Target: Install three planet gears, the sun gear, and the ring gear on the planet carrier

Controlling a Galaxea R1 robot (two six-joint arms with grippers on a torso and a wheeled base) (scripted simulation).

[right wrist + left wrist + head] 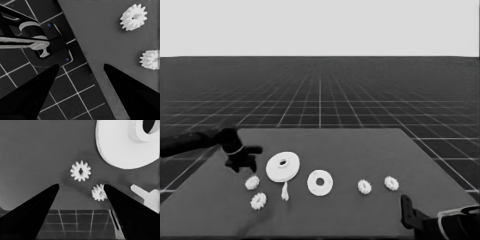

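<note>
The larger round part (pixel 283 166), the ring gear, lies left of centre; it fills a corner of the left wrist view (pixel 120 147). To its right lies the smaller round part (pixel 320 182), the planet carrier, with nothing on it. Two gears (pixel 252 183) (pixel 258 201) lie near the left gripper (pixel 245 165), which hangs open just above and behind them; both gears (pixel 80 171) (pixel 99 192) show in its wrist view ahead of the open left gripper (pixel 81 186). Two more gears (pixel 364 186) (pixel 391 183) lie at the right. The right gripper (pixel 406 210) waits open at the lower right corner.
A thin white piece (pixel 285 191) lies just in front of the larger round part, also in the left wrist view (pixel 147 195). The right wrist view shows the table's side edge, the two right gears (pixel 133 17) (pixel 150 59) and dark machinery (pixel 45 42) beyond the edge.
</note>
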